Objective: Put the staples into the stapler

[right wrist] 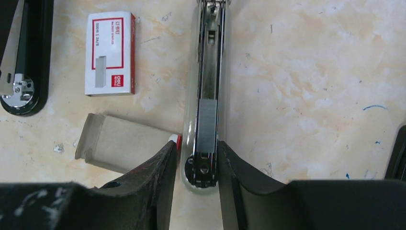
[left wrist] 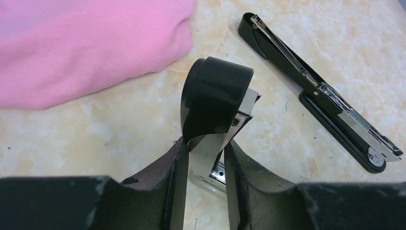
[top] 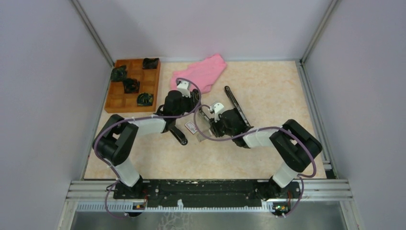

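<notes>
A stapler (right wrist: 210, 57) lies open on the table between my two arms, its metal magazine facing up. A short grey block of staples (right wrist: 208, 122) sits in the channel near the front end. My right gripper (right wrist: 197, 146) straddles that front end, open, with a thin gap on its left side. The stapler's black top cover (left wrist: 218, 96) stands raised. My left gripper (left wrist: 207, 146) is shut on it, a finger pressed against each side.
A white and red staple box (right wrist: 110, 52) and its cardboard sleeve (right wrist: 124, 143) lie left of the stapler. A second black stapler (left wrist: 321, 100) lies unfolded nearby. A pink cloth (top: 206, 72) and a wooden tray (top: 119, 100) of black items sit at the back left.
</notes>
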Available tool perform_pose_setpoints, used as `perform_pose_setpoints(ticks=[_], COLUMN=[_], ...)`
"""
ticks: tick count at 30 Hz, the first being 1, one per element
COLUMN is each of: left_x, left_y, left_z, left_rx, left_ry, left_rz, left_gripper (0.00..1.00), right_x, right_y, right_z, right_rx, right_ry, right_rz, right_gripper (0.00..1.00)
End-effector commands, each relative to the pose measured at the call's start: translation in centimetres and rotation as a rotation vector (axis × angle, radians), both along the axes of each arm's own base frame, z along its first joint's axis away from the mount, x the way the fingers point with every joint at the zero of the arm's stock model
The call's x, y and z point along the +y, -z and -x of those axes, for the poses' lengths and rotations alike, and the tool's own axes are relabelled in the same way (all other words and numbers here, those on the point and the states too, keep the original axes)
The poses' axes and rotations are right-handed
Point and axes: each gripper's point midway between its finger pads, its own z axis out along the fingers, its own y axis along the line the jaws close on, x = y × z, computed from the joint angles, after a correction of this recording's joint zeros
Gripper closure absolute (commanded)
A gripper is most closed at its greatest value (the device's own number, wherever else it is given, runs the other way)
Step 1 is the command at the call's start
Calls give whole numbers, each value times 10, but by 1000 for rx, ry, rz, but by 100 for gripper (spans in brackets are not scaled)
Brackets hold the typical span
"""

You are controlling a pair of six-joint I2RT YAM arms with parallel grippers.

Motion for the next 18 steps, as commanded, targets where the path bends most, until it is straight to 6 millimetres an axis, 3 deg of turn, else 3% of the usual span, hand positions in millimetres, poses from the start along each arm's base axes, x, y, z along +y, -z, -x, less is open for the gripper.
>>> perform_pose_setpoints(ticks=[1,13,18], left_x=[4,-12,-10], left_y=[-22,-16,-18], left_z=[-6,15,21], left_rx=[-93,-145,-185], left_ry=[-27,25,12], left_rz=[-10,-87,-122], left_gripper=[63,56,49], right_x=[4,7,8], right_y=[-18,-9,-6], right_z=[2,1,3], right_rx=[-55,-84,-99], right_ry=[-14,-41,-66], right_rz=[-46,-54,-53], right_gripper=[64,99,100])
